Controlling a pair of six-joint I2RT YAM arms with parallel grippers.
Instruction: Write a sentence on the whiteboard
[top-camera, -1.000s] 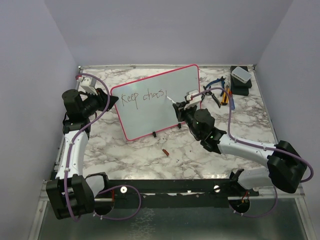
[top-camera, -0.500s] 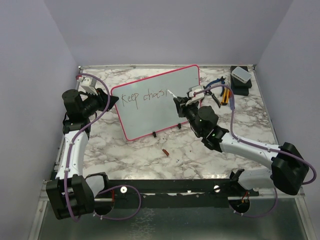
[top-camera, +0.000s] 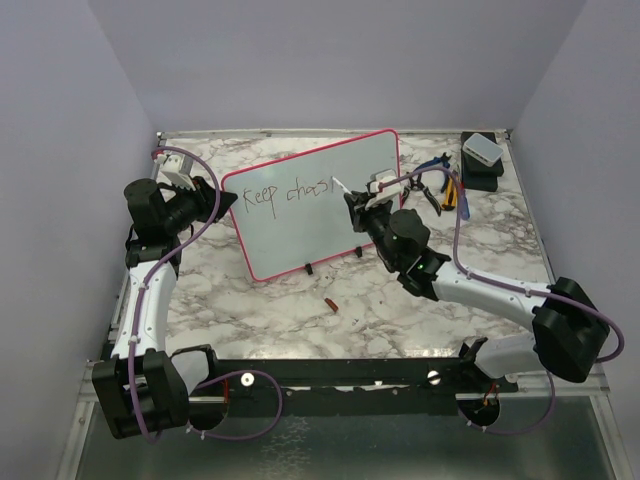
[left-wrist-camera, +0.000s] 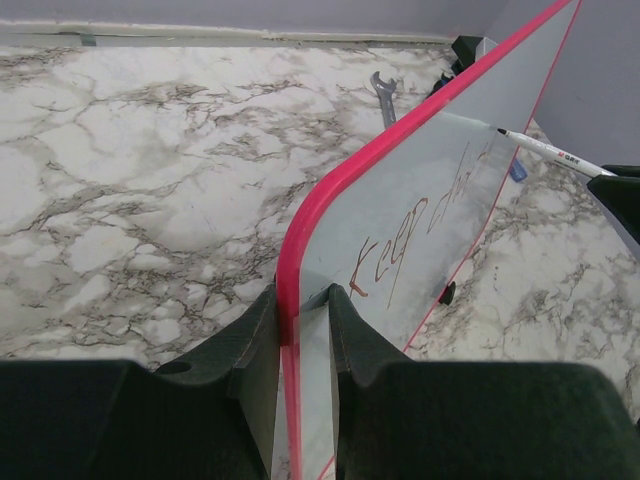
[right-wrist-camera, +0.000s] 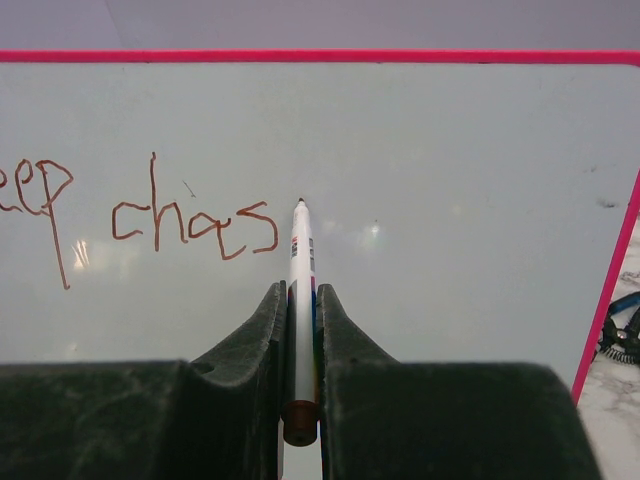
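1. Presently the whiteboard (top-camera: 310, 225) stands tilted on its small black feet in the middle of the marble tabletop (top-camera: 250, 310), with its writing face turned toward the right arm.
2. Left end effector (left-wrist-camera: 300, 310): jaws nearly closed, pinching the board's pink-framed left edge between both fingers. In the top view it sits at the board's left edge (top-camera: 226, 200).
3. Right end effector (right-wrist-camera: 300, 300): closed tight on a white marker (right-wrist-camera: 301, 250), whose barrel runs straight out between the fingers. In the top view it sits in front of the board's right half (top-camera: 355, 212).
4. The sentence (top-camera: 285, 193) lies in the upper part of the board, one line only, in thin dark strokes reading "Keep chas".
5. The marker tip meets the board face just right of the final "s". From the left wrist view the marker (left-wrist-camera: 545, 150) angles in toward the surface from the right.
6. Elsewhere on the tabletop:
   - a small red-brown bit (top-camera: 331, 303) lies near the board's front feet;
   - hand tools (top-camera: 440, 190) lie right of the board, and a wrench (left-wrist-camera: 385, 95) lies behind it;
   - a black box (top-camera: 482, 165) with a white top sits in the far right corner.
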